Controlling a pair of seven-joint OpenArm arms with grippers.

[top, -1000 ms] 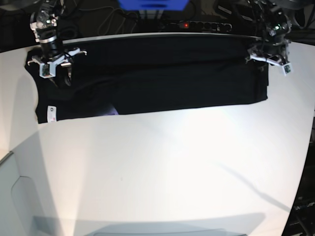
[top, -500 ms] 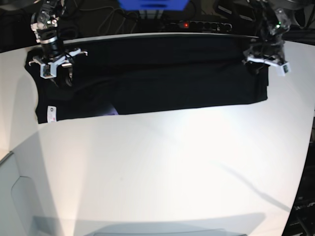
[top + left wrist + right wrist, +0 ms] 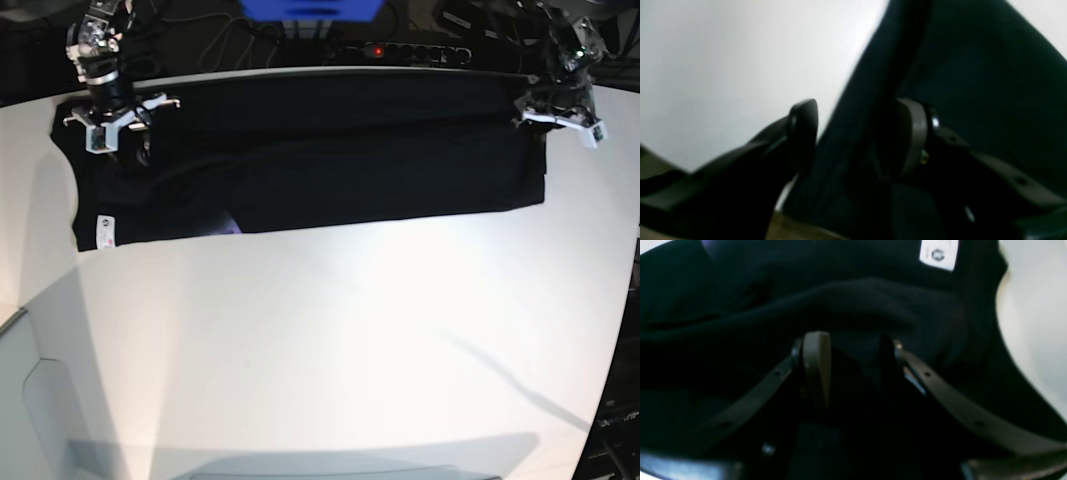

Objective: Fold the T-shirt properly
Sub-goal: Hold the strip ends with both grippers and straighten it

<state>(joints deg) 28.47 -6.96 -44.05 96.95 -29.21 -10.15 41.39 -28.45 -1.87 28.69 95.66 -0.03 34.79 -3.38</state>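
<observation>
The black T-shirt (image 3: pixel 330 170) lies folded lengthwise in a long band across the far side of the white table (image 3: pixel 330 340). Its white tag (image 3: pixel 101 231) and a sliver of purple print (image 3: pixel 228 224) show near its left end. My right gripper (image 3: pixel 118 138) hovers over that left end. In the right wrist view the right gripper (image 3: pixel 851 360) has its jaws apart above bunched cloth (image 3: pixel 740 290), with the tag (image 3: pixel 938 253) beyond. My left gripper (image 3: pixel 560 118) is at the shirt's far right corner. Seen close, the left gripper (image 3: pixel 858 130) stands open, straddling the shirt's edge (image 3: pixel 973 66).
A power strip (image 3: pixel 400 50) with a red light, cables and a blue object (image 3: pixel 310 8) sit just past the table's far edge. The table's curved right edge (image 3: pixel 625 300) drops off near my left arm.
Both grippers have shifted slightly toward the far edge, the left one also to the right. The shirt lies as before.
</observation>
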